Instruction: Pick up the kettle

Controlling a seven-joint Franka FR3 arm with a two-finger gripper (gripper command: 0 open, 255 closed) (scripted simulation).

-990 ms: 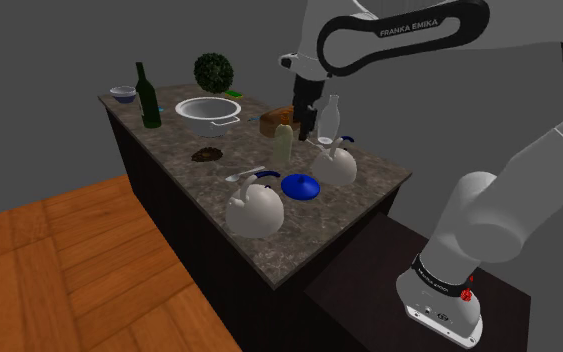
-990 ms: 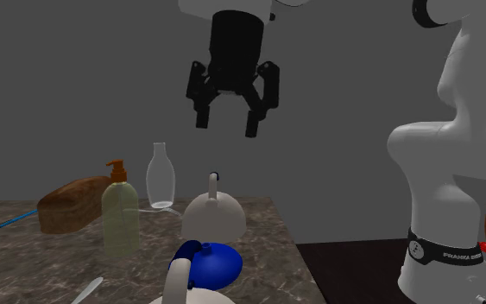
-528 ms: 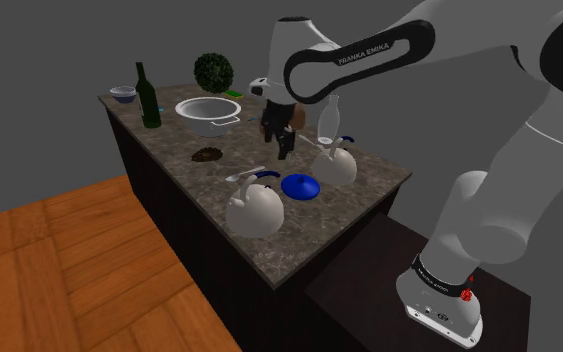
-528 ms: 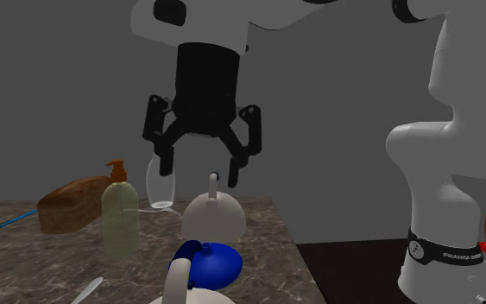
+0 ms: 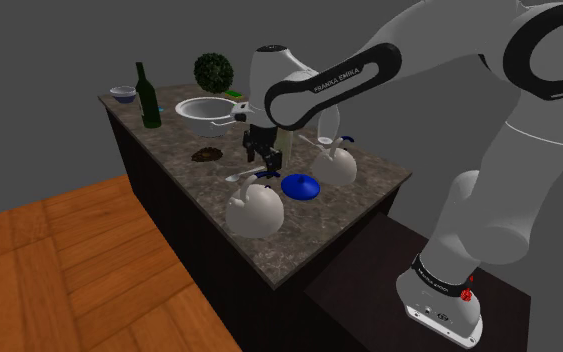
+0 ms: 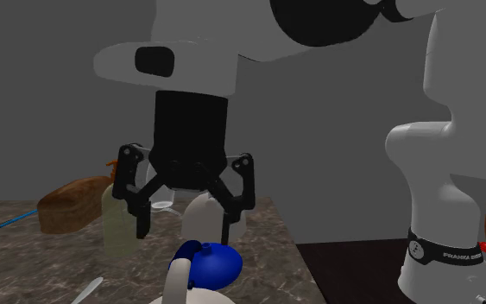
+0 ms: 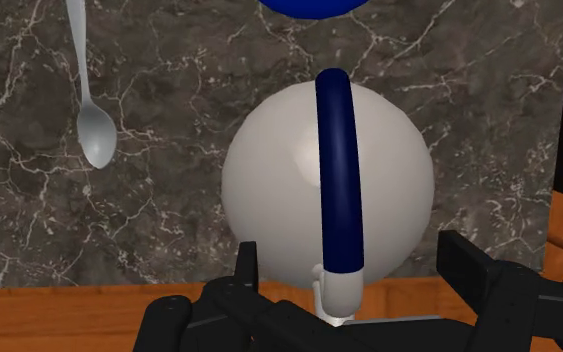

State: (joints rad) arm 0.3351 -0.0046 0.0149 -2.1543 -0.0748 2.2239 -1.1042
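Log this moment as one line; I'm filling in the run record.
stage: pre-grasp | gripper: open, above kettle | kettle: white, dark blue handle, upright on stone counter, not gripped

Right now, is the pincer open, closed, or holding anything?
The pincer is open, holding nothing, above the white kettle with the blue handle.

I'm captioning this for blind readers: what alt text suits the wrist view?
A rounded white kettle with a dark blue handle sits on a dark marbled counter, just ahead of the open black gripper. A grey spoon lies apart beside it.
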